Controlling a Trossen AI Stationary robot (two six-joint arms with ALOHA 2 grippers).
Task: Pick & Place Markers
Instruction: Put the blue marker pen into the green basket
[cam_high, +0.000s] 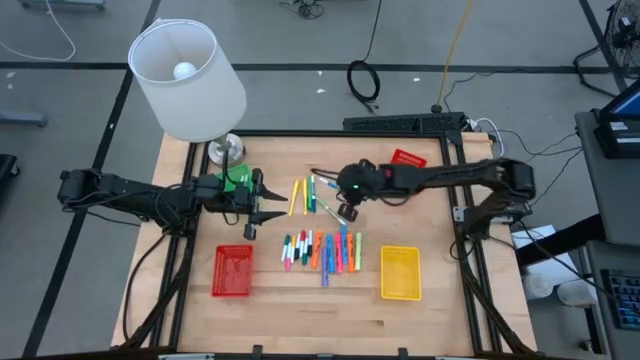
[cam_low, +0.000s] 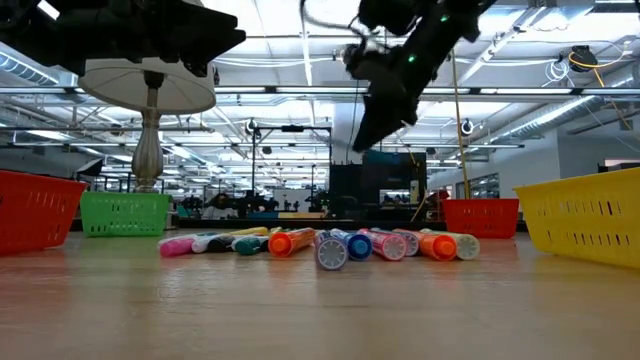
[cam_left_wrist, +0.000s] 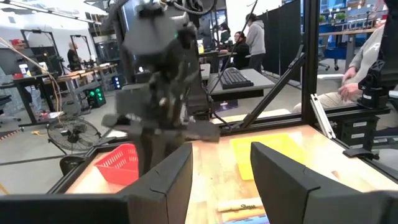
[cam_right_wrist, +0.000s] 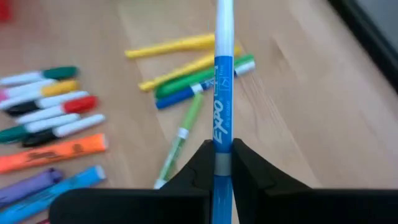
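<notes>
My right gripper is shut on a blue marker and hangs above the middle of the table. Several markers lie side by side in a row on the wood between the baskets. A few yellow, green and blue ones lie loose farther back, below the held marker. My left gripper waits open at the table's left, level, with nothing between its fingers. My right gripper pinches the blue marker's barrel between its two fingers, near one end. The marker lies across the fingers and sticks out to the side of them. It is lifted clear of the table and slants over the loose markers.
A red basket stands at the near left and a yellow basket at the near right. A green basket stands by the lamp at the far left. Another red basket is at the far right.
</notes>
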